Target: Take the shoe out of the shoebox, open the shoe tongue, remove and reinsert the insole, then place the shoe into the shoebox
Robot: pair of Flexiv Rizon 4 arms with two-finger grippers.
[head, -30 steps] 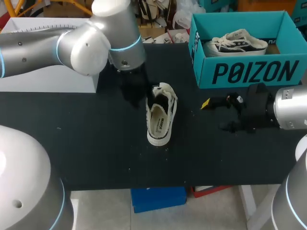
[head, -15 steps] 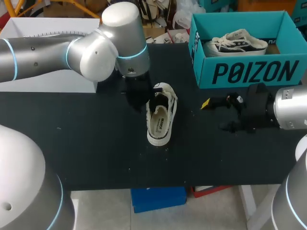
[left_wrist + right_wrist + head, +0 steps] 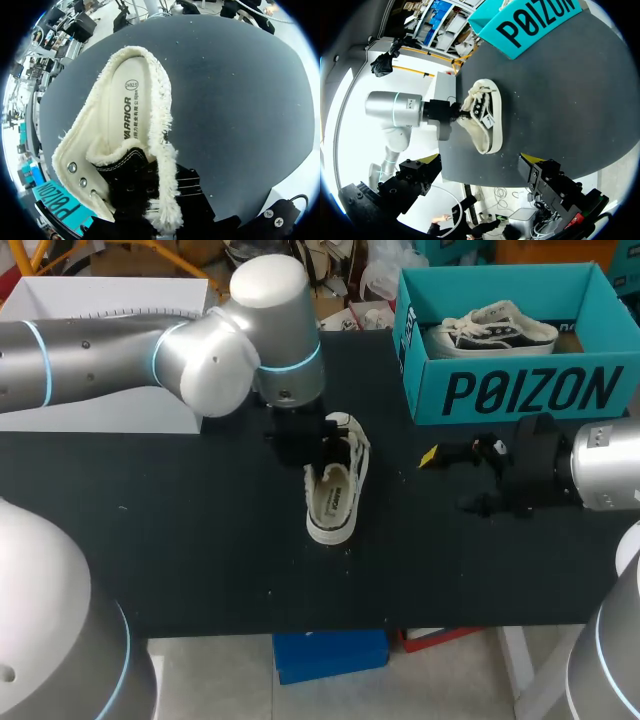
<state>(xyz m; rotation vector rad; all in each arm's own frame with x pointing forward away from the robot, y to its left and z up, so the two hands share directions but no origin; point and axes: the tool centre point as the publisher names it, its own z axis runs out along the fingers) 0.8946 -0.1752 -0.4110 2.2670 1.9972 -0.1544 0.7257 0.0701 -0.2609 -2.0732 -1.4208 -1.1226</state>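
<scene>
Head view: cream canvas shoe (image 3: 335,490) with a frayed, fuzzy collar, sole down on the matte black bench (image 3: 200,560). Left gripper (image 3: 300,440) at the shoe's laced front; nearly closed on the upper. Right gripper (image 3: 450,480) well to the right of the shoe, released. Teal cardboard shoebox (image 3: 520,390) beyond the shoe, black-and-white sneaker (image 3: 495,330) inside.

Left wrist view: shoe (image 3: 95,145) right against the gripper, smooth pale insole (image 3: 127,110) lying inside, black tongue (image 3: 130,167), metal eyelets (image 3: 73,167).

Right wrist view: yellow-tipped fingers (image 3: 532,159) spread wide and empty, shoe (image 3: 482,120) ahead.
</scene>
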